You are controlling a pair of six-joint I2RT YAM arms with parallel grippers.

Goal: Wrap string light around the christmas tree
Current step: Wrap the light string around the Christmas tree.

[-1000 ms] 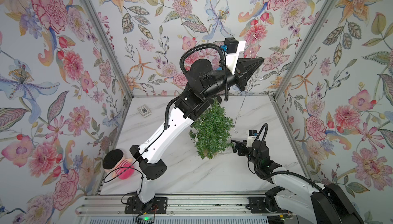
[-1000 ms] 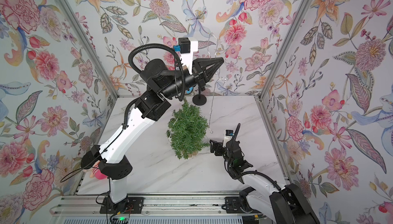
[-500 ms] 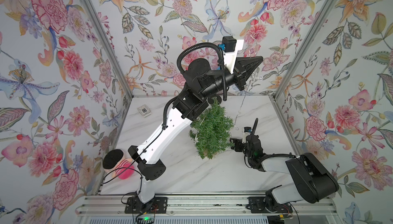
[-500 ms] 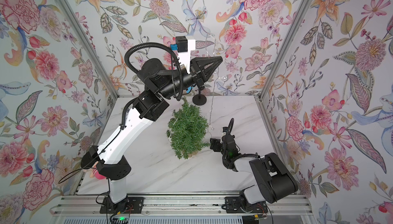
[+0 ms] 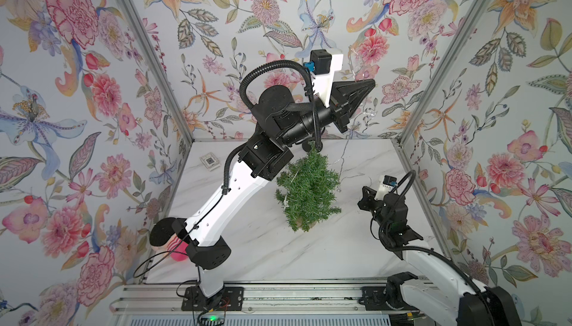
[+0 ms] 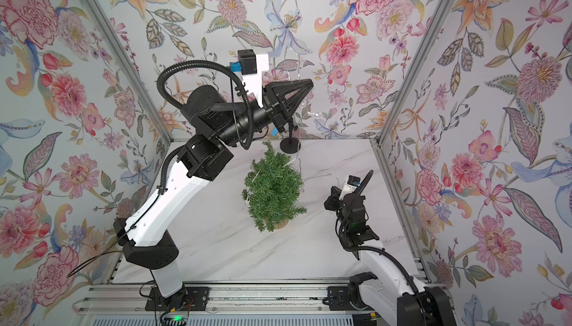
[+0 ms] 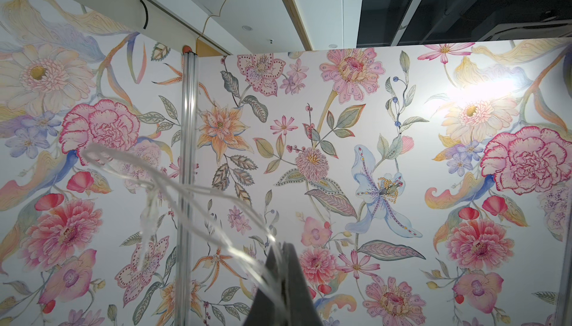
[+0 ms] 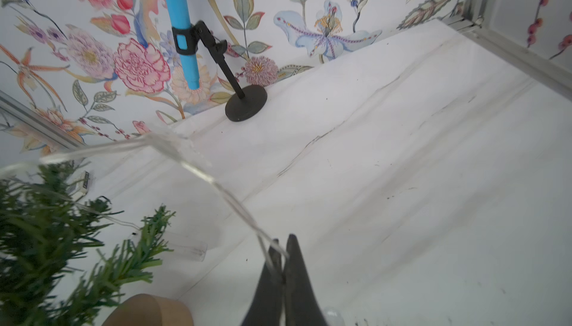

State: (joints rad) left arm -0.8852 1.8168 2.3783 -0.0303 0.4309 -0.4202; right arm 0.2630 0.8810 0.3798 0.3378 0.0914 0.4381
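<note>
string light [image 8: 213, 182] blurred in both wrist views; christmas tree [image 8: 46, 231] cut off at the view's edge.

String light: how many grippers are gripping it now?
2. Left gripper is shut on the string light, raised high behind the tree. Right gripper is shut on it low, beside the tree's base.

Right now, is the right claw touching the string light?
Touching. The right wrist view shows the right claw shut on the string light, with the thin wire running down between its closed tips.
</note>
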